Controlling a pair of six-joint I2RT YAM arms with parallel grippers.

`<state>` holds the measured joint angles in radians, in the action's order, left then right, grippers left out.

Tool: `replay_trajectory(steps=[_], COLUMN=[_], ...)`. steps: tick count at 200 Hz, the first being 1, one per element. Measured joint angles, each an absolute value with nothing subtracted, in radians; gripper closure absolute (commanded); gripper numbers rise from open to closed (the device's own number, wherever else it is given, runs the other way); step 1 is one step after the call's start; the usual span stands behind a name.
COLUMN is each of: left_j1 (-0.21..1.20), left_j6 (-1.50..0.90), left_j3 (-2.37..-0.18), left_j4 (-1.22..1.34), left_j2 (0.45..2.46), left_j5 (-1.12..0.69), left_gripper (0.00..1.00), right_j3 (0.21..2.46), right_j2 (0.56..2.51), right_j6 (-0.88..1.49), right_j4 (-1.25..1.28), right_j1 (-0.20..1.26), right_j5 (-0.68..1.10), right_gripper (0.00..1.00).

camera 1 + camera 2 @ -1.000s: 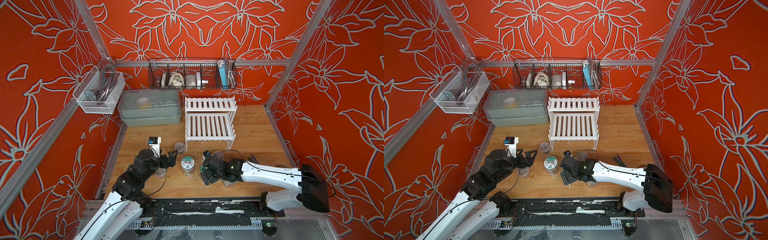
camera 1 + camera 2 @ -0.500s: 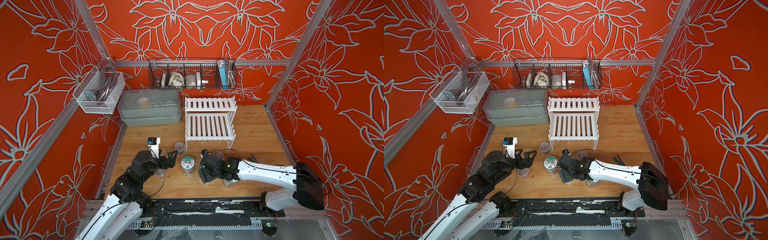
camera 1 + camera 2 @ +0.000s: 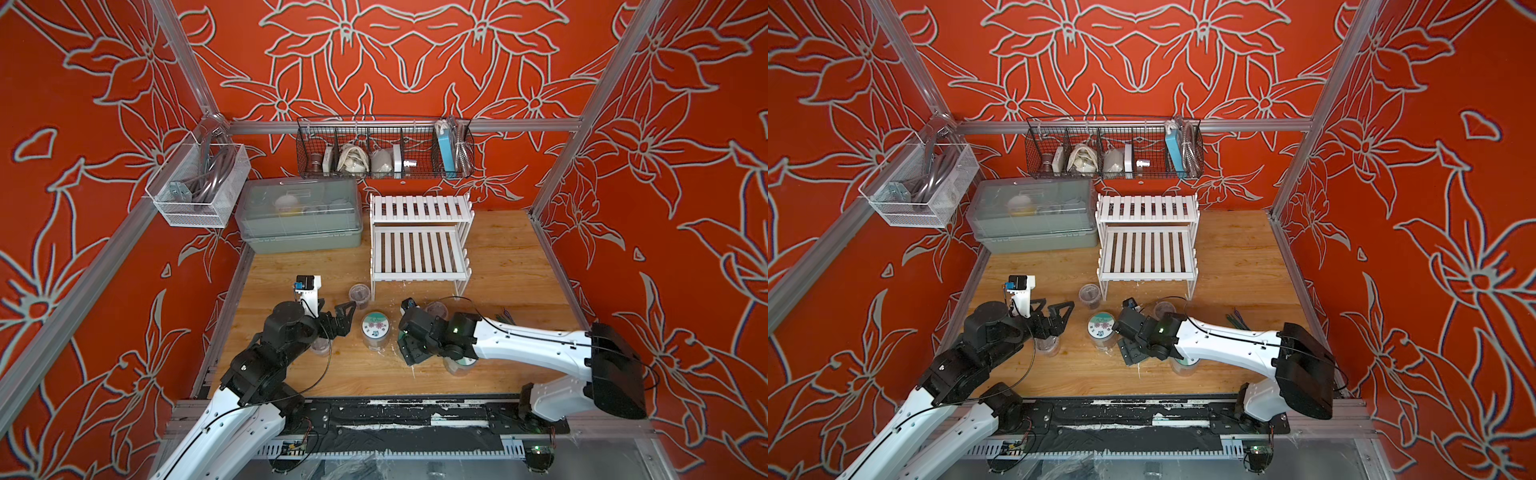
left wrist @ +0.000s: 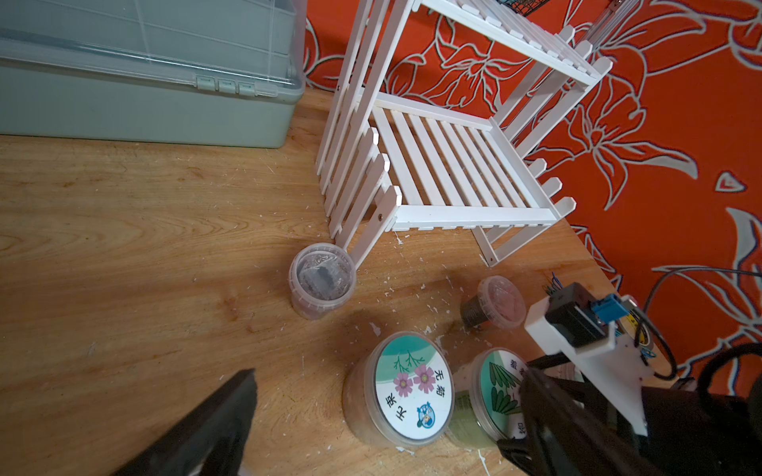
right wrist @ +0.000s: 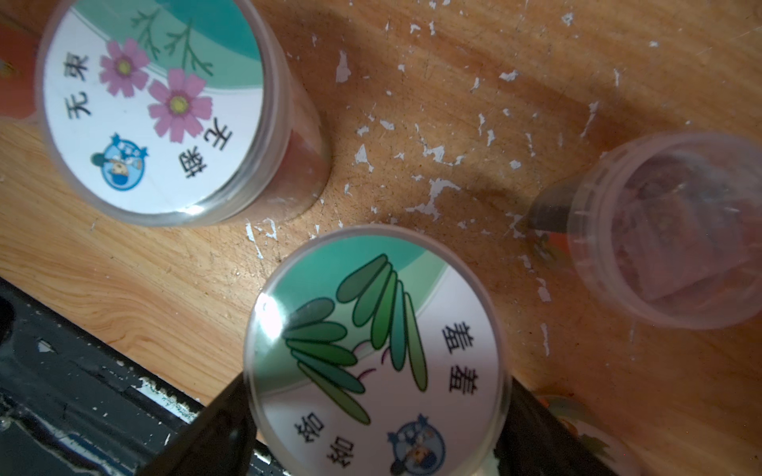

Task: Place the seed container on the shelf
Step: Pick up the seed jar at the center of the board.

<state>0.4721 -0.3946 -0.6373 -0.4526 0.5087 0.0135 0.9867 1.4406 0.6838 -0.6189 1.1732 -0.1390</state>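
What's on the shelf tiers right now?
Nothing on either slatted tier of the shelf. The tabletop shows through the lower slats; the space beneath the upper tier is mostly hidden.

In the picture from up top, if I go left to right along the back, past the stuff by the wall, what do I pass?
In a top view: white mesh basket → grey-green lidded box → white shelf. The black wire basket hangs above both the box and the shelf, so it has no clear place in the order.
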Motion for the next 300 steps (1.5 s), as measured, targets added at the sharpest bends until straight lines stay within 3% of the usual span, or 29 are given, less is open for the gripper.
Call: replay_trajectory(steps=[66, 120, 173, 300], left_j1=[0.472, 0.484, 0.635, 0.767], left_j6=[-0.392, -0.372, -0.266, -0.002], left_j3=[-0.633, -0.626, -0.660, -0.847], left_j4=[-0.389, -0.216, -0.110, -0.054], left_j2=[0.564, 0.673, 0.820, 1.089], left_j5=[-0.109, -0.360, -0.477, -0.655], left_gripper=[0.01, 0.01, 0.01, 0.01], right_j3=[1.092, 1.219, 1.352, 1.396], right_j2=[1.261, 1.142, 1.117, 1.106], right_j6=[0.626, 0.560, 0.494, 0.449], right_j4=[-0.741, -0.859, -0.991, -1.093], right_j1=[1.129, 1.024, 0.965, 0.936], right_j5=[-0.141, -0.072, 0.020, 0.134], right_gripper=[0.41, 0.45, 0.46, 0.47])
